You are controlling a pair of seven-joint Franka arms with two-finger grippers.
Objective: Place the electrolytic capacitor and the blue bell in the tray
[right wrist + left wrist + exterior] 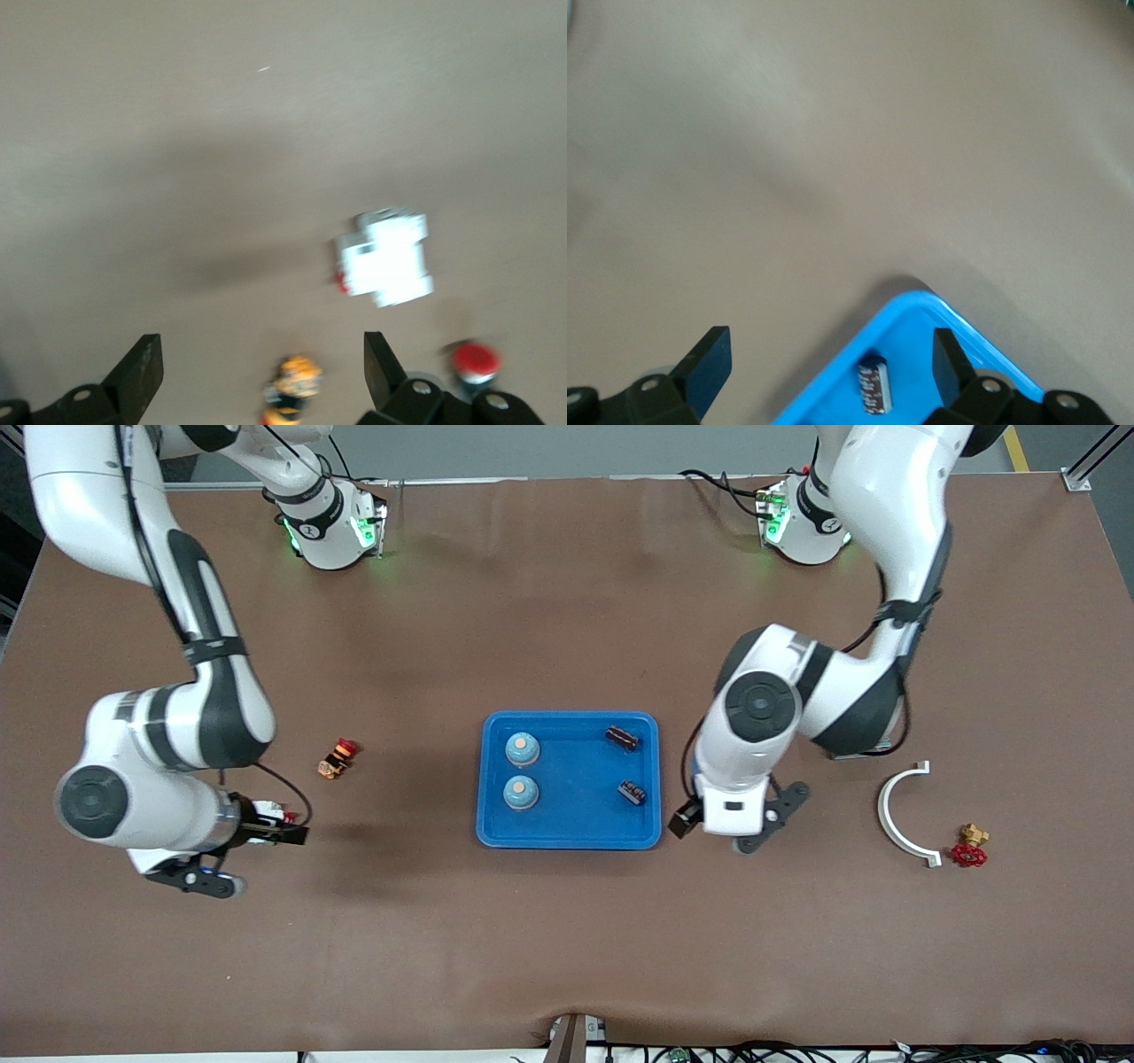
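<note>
The blue tray (567,828) lies mid-table. In it stand two blue bells (523,749) (520,792) on the side toward the right arm's end. Two dark electrolytic capacitors (622,737) (632,792) lie on the side toward the left arm's end. My left gripper (700,824) hangs open over the tray's corner (921,305), holding nothing, with one capacitor (874,384) below it. My right gripper (279,833) is open and empty over bare table toward the right arm's end; its fingers (142,367) stand wide apart.
An orange and red push-button (337,758) (292,381) and a small white block (270,811) (385,257) lie near the right gripper. A white curved piece (904,815) and a brass valve with a red handwheel (970,849) lie toward the left arm's end.
</note>
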